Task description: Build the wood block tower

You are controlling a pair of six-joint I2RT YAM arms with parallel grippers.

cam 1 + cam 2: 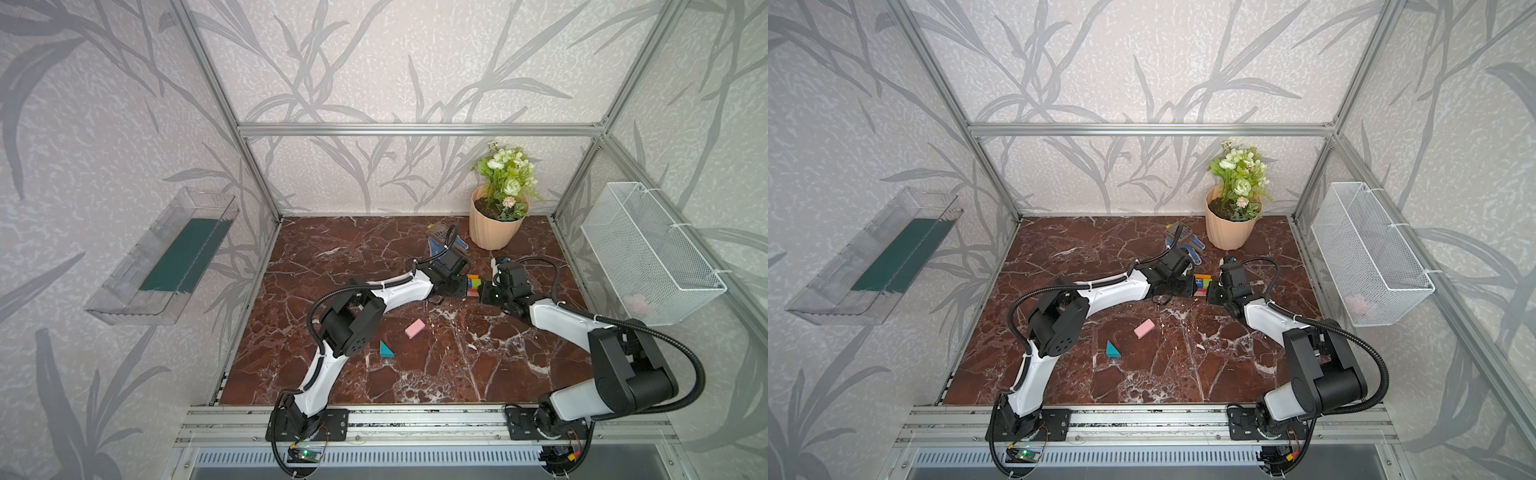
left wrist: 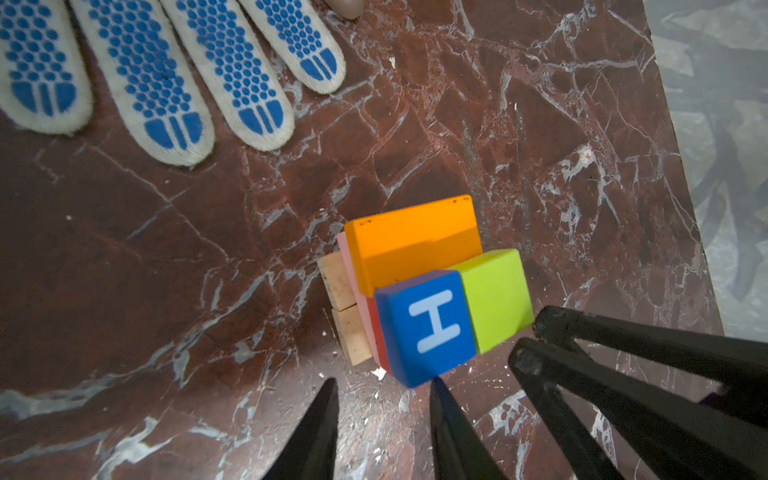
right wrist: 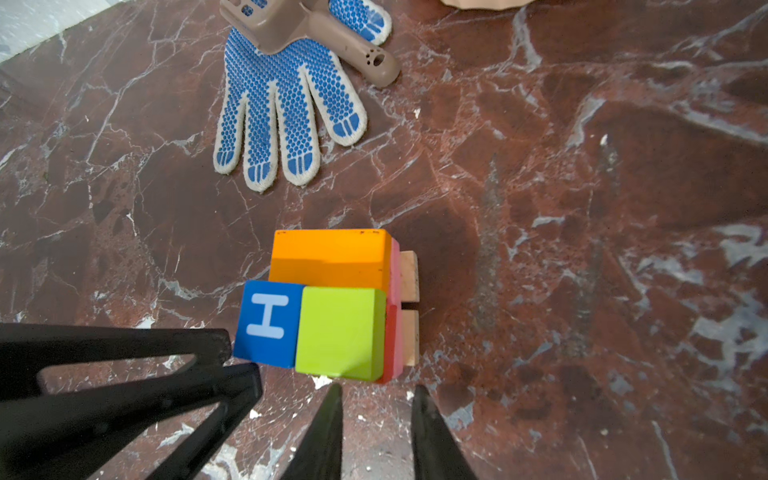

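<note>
The tower [image 1: 473,285] [image 1: 1202,284] stands right of the table's middle. Two tan bars [image 2: 338,286] form its base, with pink and red [image 3: 390,340] layers above. On top sit an orange block [image 2: 411,245], a lime cube [image 3: 338,332] and a blue "H" cube [image 2: 428,324]. My left gripper [image 2: 384,386] is open at the tower's left side, one tip just under the blue cube's corner. My right gripper [image 3: 376,390] is open at the right side, below the lime cube, holding nothing. A loose pink block [image 1: 414,328] and a teal wedge [image 1: 385,350] lie nearer the front.
A blue-dotted glove [image 3: 286,112] with a tan plastic tool [image 3: 316,33] on it lies just behind the tower. A peach flowerpot [image 1: 494,228] stands at the back right. A wire basket [image 1: 648,253] hangs on the right wall and a clear tray [image 1: 166,257] on the left.
</note>
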